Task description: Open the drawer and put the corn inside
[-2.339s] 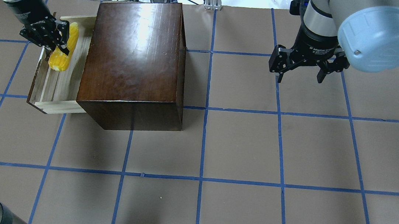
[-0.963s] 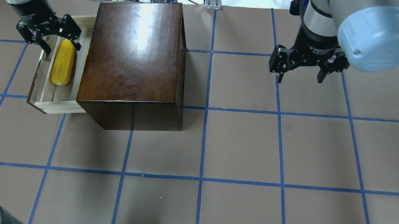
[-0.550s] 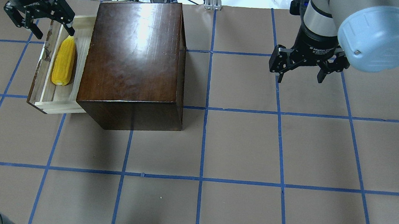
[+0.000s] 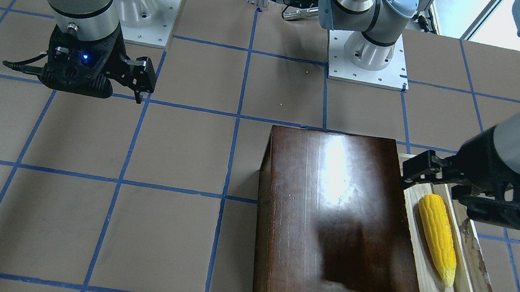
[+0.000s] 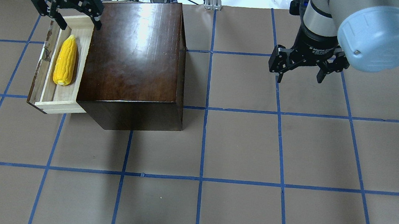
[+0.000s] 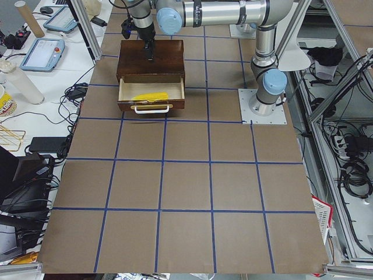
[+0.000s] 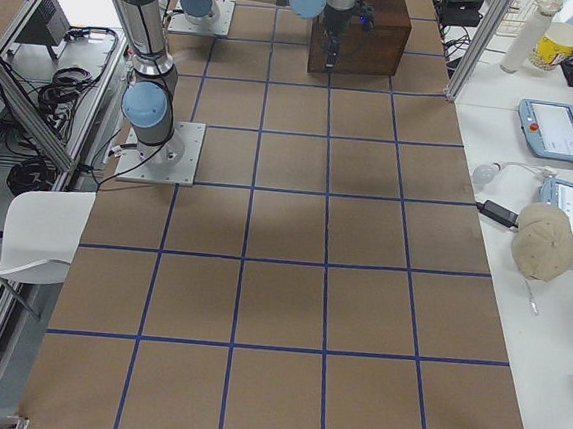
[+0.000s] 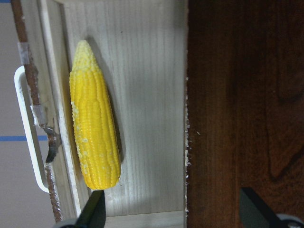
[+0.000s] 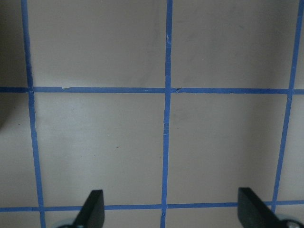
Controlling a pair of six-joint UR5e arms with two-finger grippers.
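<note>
Yellow toy corn cob (image 5: 65, 61) lying in the pulled-out pale-wood drawer (image 5: 56, 106), left gripper (image 5: 79, 25) wide apart and empty above it, right gripper (image 5: 299, 78) wide apart, empty too.

The left gripper (image 5: 79, 25) hangs far forward on its outstretched arm, wrist pointing down, its two black fingers (image 5: 58, 19) spread wide with nothing between them. The right gripper (image 5: 299, 79) also points straight down from an upright wrist, fingers (image 5: 278, 64) parted wide, empty, well apart from the left one
</note>
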